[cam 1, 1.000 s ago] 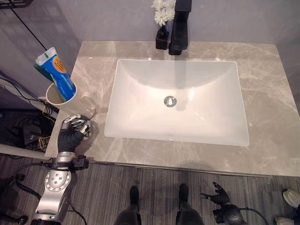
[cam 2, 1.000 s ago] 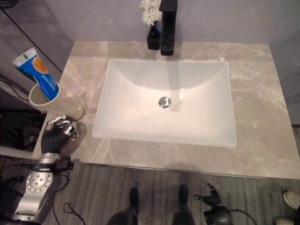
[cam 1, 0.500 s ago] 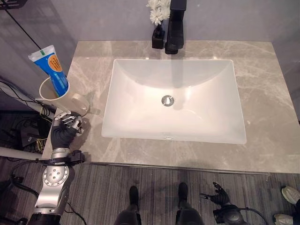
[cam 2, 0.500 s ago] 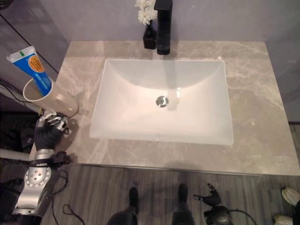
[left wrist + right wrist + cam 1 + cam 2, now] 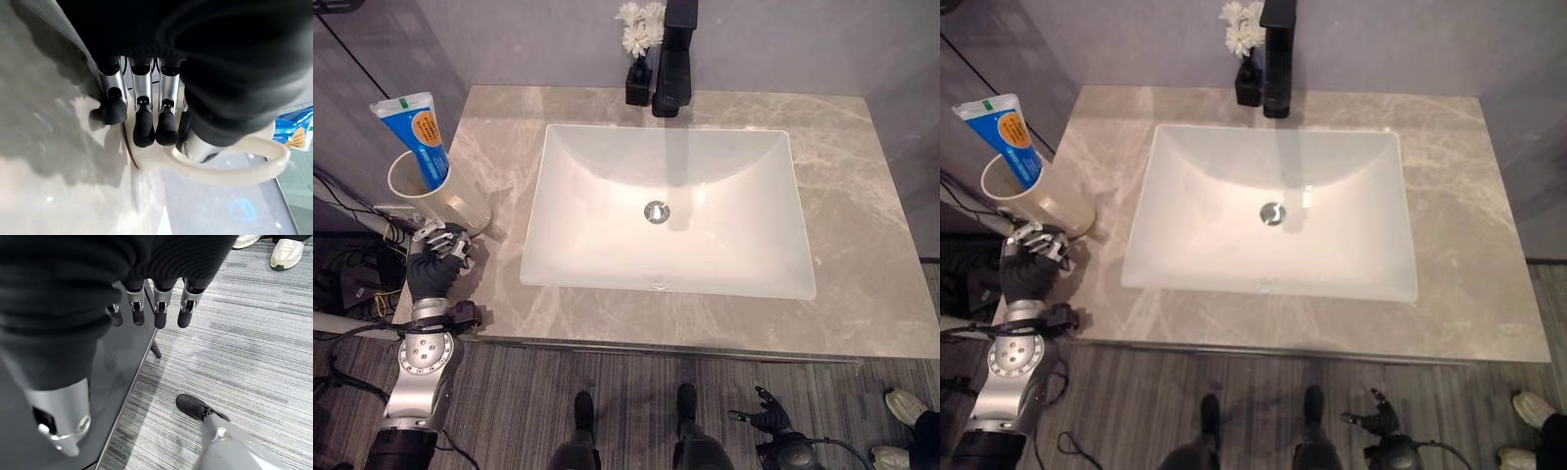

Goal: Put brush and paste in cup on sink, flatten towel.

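Toothpaste tube stands tilted in the cream cup at the far left edge of the grey marble tabletop, beside the white basin. I judge the tube soft and light, the cup rigid, glossy, likely slippery; its looped handle looks the safest hold. My left robot hand sits against the cup, fingers curled onto its wall by the handle. My right robot hand hangs low over the striped floor, fingers relaxed, holding nothing. I can't make out a brush or towel.
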You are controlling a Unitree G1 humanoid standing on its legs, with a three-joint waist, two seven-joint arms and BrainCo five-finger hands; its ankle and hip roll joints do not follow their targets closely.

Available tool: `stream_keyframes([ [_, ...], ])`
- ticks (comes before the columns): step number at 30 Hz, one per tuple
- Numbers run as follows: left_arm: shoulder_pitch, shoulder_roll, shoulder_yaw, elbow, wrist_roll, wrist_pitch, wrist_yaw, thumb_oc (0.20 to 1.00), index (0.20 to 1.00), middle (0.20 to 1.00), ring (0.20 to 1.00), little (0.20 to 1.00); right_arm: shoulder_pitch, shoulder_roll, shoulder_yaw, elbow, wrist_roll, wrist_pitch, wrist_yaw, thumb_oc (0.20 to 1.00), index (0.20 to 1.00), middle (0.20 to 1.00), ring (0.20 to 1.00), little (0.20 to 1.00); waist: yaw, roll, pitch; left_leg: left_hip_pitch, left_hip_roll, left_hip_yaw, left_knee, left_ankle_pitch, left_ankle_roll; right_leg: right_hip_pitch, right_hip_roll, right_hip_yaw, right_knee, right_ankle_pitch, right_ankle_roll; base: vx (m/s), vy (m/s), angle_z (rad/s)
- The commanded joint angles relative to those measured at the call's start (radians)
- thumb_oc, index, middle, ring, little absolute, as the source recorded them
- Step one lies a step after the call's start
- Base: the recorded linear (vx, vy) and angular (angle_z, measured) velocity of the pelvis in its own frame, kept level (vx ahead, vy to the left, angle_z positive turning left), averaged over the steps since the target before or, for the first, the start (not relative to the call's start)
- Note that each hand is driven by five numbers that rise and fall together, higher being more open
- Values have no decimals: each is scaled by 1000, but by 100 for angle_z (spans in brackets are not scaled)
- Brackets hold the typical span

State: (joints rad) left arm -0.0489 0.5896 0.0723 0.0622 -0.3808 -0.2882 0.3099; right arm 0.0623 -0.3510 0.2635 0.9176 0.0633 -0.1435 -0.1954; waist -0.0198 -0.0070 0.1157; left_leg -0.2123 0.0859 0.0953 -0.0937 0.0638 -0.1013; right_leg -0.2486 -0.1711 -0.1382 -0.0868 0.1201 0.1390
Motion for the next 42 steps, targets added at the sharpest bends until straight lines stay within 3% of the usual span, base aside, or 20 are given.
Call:
stream_keyframes([
  [1,-61,40,37,34,24,-33,24,200,200,200,200,200,-40,-10,10,-29,0,-11,-10,1000,1000,1000,1000,1000,-22,-3,51,47,-27,13,6,-47,-6,83,-21,31,0,-5,19,0,0,0],
  [29,-341,178,-49,326,20,-18,96,200,200,200,200,200,-52,-22,53,-47,8,-23,-2,1000,1000,1000,1000,1000,-62,-13,59,37,-13,36,6,-45,-14,51,-7,60,0,2,22,2,-2,-2],
  [42,-534,263,-136,545,21,-5,121,200,200,200,200,200,-52,-26,80,-46,17,-35,4,1000,1000,1000,1000,1000,-88,-20,66,28,-7,49,6,-41,-17,32,-2,72,0,11,25,0,0,0],
])
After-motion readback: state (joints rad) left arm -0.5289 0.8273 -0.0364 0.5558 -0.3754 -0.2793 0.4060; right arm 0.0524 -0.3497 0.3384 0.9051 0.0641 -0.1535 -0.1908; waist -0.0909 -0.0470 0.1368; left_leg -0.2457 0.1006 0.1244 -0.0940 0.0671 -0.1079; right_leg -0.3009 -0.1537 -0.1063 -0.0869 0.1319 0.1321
